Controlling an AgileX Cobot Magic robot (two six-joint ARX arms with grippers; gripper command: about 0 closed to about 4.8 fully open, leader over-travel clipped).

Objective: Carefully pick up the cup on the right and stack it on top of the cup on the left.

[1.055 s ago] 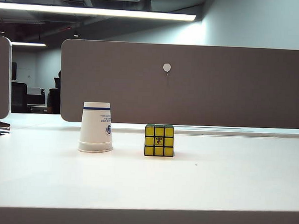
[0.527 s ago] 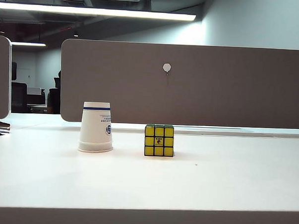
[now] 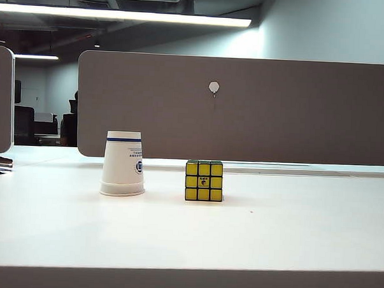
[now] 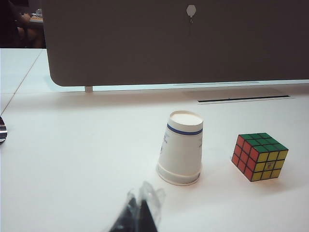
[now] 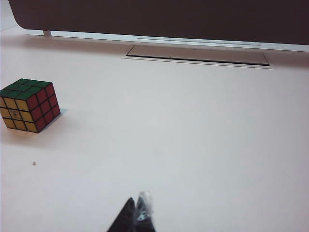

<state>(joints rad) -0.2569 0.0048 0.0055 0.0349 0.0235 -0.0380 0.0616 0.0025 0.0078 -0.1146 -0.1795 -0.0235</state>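
Nothing is shifting in exterior view; cup (image 3: pixel 123 164) is sitting inverted on table (image 3: pixel 188 239), left of cube (image 3: pixel 204 181). Left end effector (image 4: pixel 140 215) is hovering nearer, cup just ahead, jaws looking closed. Right end effector (image 5: pixel 136 217) is sitting pinched closed, empty.

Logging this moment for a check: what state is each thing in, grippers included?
Paper cup: upside down on the table, looks stacked.
Rubik's cube: flat on the table, right of the cup, apart.
Left gripper: shut, empty, short of the cup.
Right gripper: shut, empty, over bare table.
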